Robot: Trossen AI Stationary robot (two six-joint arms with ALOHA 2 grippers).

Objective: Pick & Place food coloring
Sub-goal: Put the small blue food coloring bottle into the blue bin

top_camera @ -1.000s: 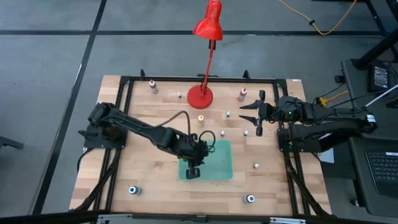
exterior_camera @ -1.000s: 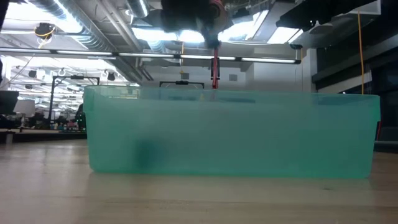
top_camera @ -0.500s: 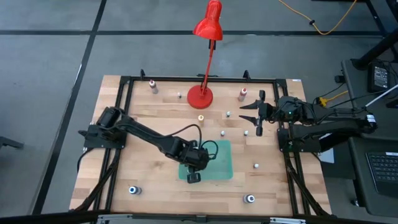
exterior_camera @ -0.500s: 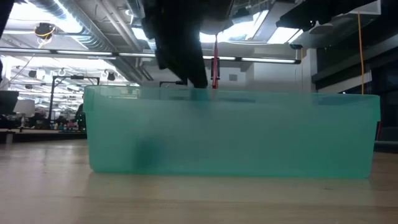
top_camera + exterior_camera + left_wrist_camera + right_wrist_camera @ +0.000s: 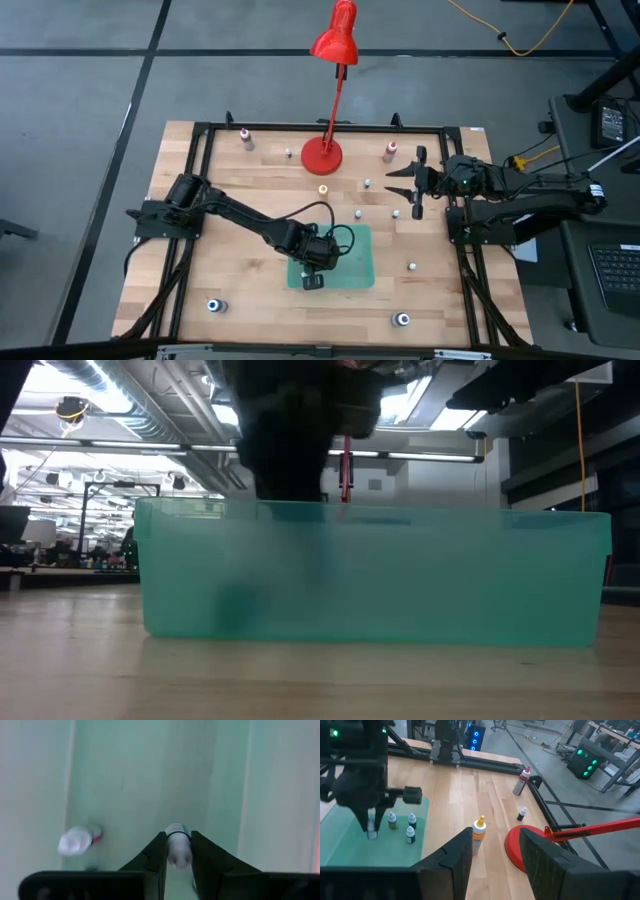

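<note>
this is a robotics lab or workshop. exposed ceiling ducts point(image 5: 130, 400) and strip lights point(image 5: 400, 452) run overhead. other framed rigs with glowing green electronics point(image 5: 589, 761) stand on grey concrete floor point(image 5: 80, 90).

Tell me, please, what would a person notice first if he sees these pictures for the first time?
Probably the tall red desk lamp at the far middle of the table, with its head reaching out beyond the table's edge. Next, the left gripper lowered into the green tray near the table's centre, shut on a small white-capped bottle. Other tiny bottles lie scattered over the wooden table, while the right gripper waits open at the right side.
</note>
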